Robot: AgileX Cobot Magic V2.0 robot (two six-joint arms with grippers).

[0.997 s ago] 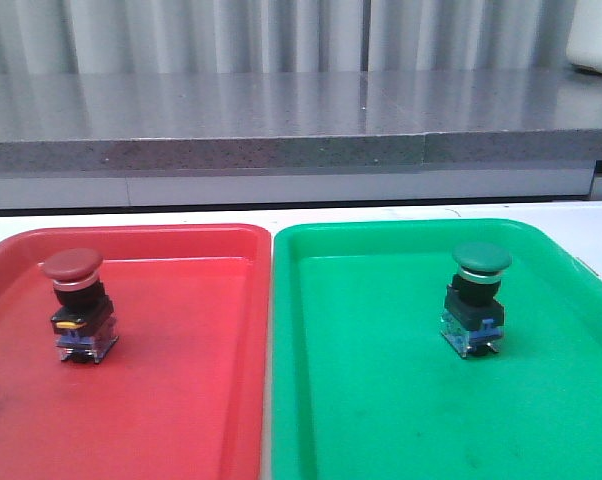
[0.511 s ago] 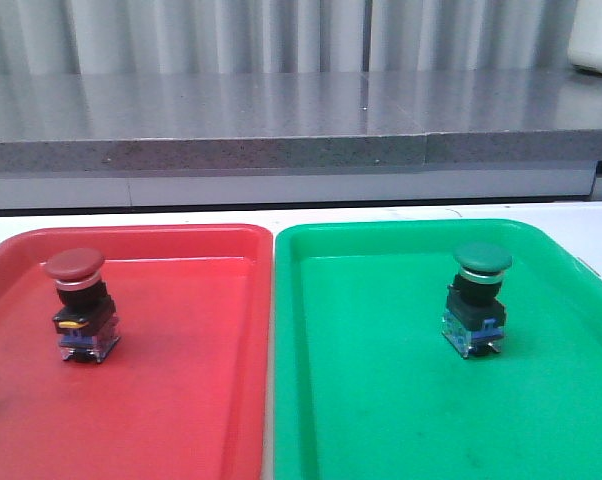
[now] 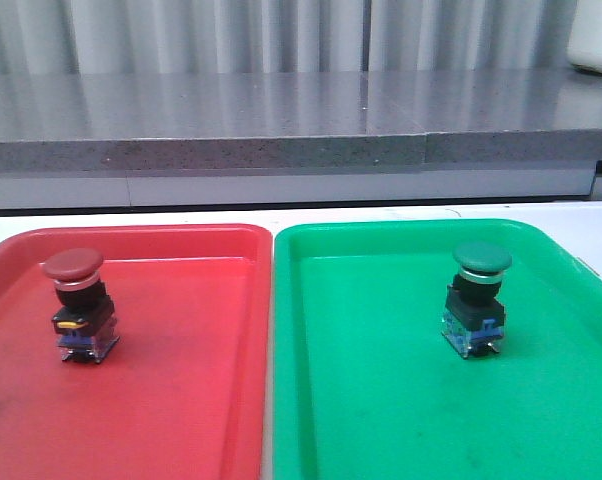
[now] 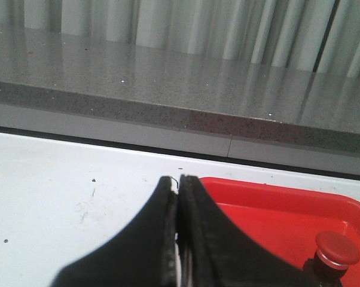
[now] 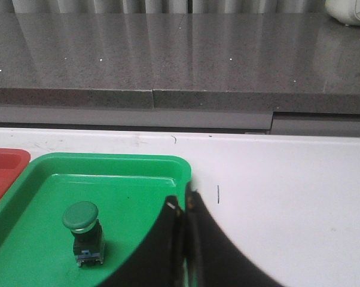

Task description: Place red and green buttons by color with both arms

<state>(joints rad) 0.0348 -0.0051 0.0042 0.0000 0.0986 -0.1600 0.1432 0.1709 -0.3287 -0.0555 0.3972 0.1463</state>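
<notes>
The red button [image 3: 78, 306] stands upright in the red tray [image 3: 181, 400] at its left side; its cap also shows in the left wrist view [image 4: 337, 251]. The green button [image 3: 476, 298] stands upright in the green tray [image 3: 381, 420]; it also shows in the right wrist view [image 5: 82, 232]. My left gripper [image 4: 178, 179] is shut and empty, over the white table beside the red tray's [image 4: 270, 209] outer corner. My right gripper [image 5: 184, 202] is shut and empty, over the green tray's [image 5: 126, 197] outer edge. Neither gripper shows in the front view.
A white table [image 4: 60, 191] carries both trays side by side. A grey stone ledge [image 3: 281, 120] runs along the back with a curtain behind it. A white object [image 3: 596, 40] stands at the ledge's far right.
</notes>
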